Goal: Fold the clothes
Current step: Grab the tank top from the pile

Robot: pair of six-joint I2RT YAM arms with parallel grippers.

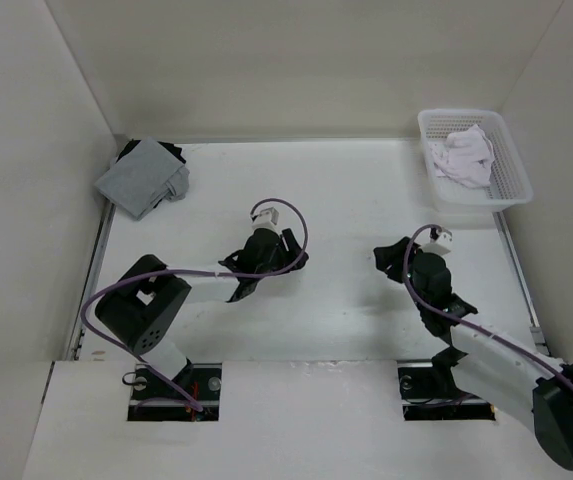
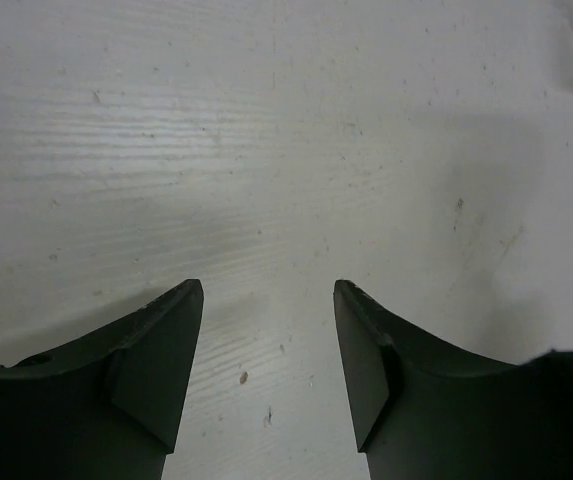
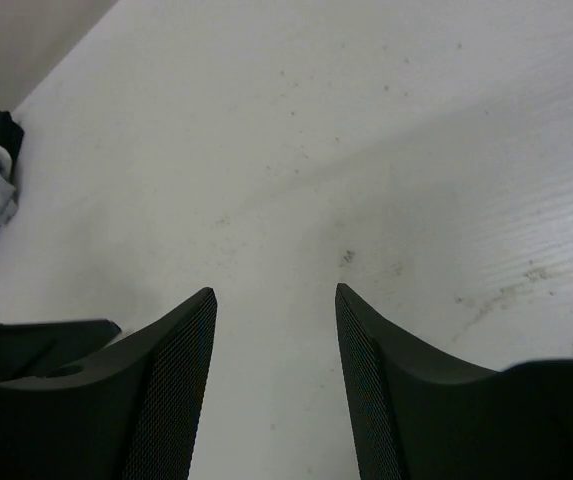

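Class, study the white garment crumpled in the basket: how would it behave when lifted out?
Probably floppy: the white top lies crumpled in soft folds, so it should sag. Likely light, being thin-looking cloth. It might catch on the mesh basket.

Grey garment [image 1: 138,178] and basket [image 1: 514,188] on a white table [image 1: 346,195]
The folded grey garment lies over dark cloth [image 1: 173,154], well beyond and left of the left gripper [image 1: 292,250]; the white mesh basket stands beyond and right of the right gripper [image 1: 385,258].
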